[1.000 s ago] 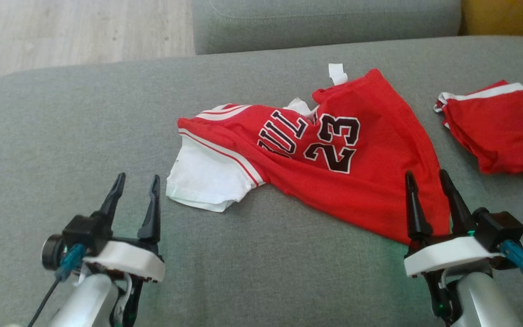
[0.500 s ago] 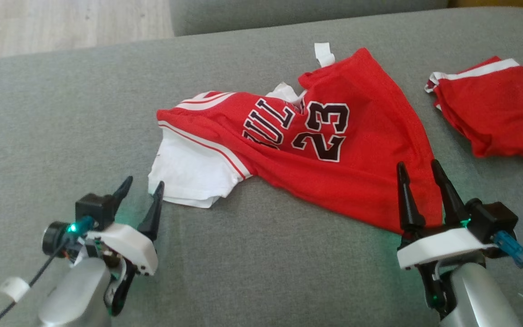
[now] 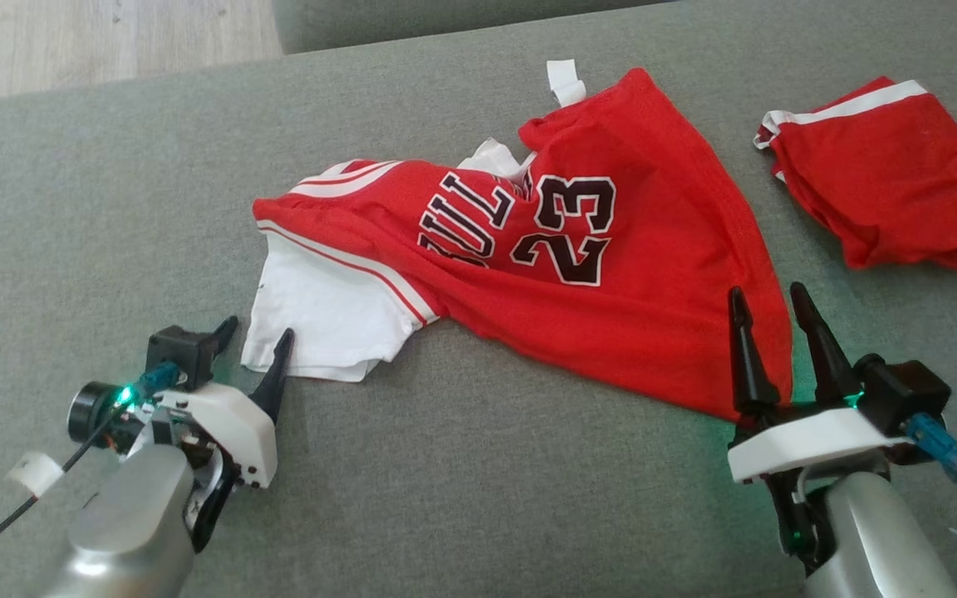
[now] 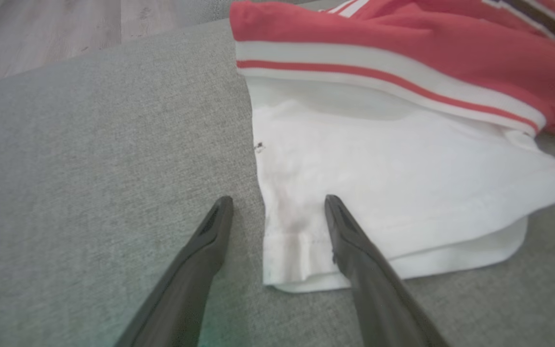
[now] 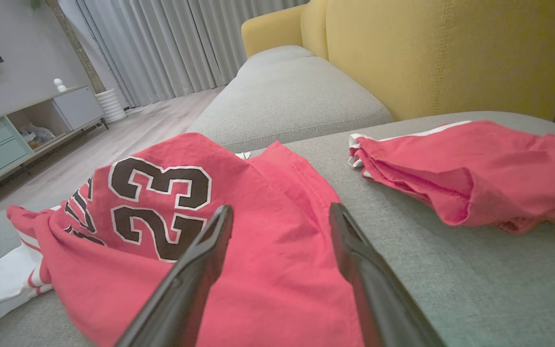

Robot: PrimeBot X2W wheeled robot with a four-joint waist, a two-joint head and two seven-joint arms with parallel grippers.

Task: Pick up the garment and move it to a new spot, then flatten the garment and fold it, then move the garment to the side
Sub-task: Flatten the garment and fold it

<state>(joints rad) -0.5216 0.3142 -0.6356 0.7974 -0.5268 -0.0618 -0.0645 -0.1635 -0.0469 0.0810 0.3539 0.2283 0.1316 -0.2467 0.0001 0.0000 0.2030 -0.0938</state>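
The garment (image 3: 611, 299) is a red jersey with "23" in black and a white sleeve (image 3: 321, 316); it lies crumpled across the middle of the grey cushion (image 3: 487, 498). My left gripper (image 3: 256, 337) is open at the sleeve's near left corner. In the left wrist view the sleeve hem (image 4: 292, 241) lies between the fingers of my left gripper (image 4: 277, 202). My right gripper (image 3: 765, 297) is open over the jersey's near right edge. In the right wrist view the red cloth (image 5: 268, 241) lies under the fingers of my right gripper (image 5: 280, 212).
A second red garment (image 3: 885, 199) with white trim lies bunched at the far right of the cushion. A yellow armchair (image 5: 451, 53) and another grey cushion (image 5: 287, 96) stand beyond. Wooden floor (image 3: 71, 33) lies past the cushion's far left edge.
The head camera has tilted, shifting the whole picture. My left gripper has moved down and turned toward the white sleeve's corner. The right gripper stays at the jersey's edge.
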